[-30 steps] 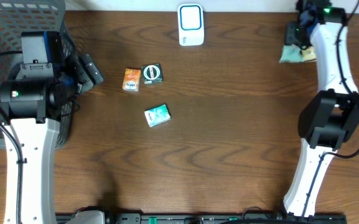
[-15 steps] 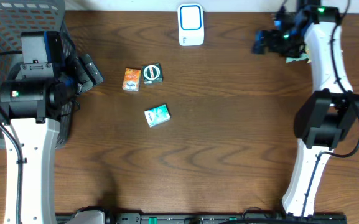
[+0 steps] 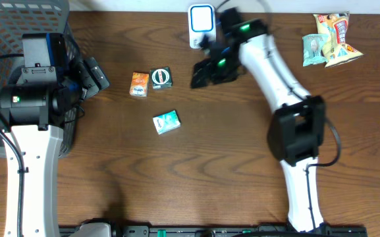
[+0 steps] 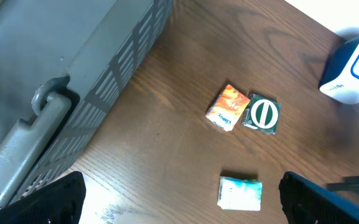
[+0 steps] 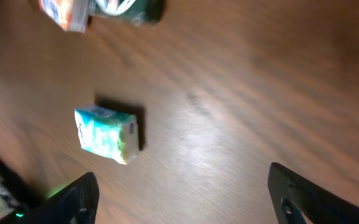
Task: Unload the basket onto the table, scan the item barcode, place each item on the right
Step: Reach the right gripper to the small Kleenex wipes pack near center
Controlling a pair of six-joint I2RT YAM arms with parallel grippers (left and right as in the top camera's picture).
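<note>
Teal packet (image 3: pixel 166 122) flat, long axis left-right

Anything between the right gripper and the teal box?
Nothing. Only bare table separates the right gripper from the teal box, as the overhead view shows.

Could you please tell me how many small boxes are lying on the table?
3. An orange box lies beside a dark green box; a teal box lies apart, below them in the overhead view. The basket could hide more.
</note>
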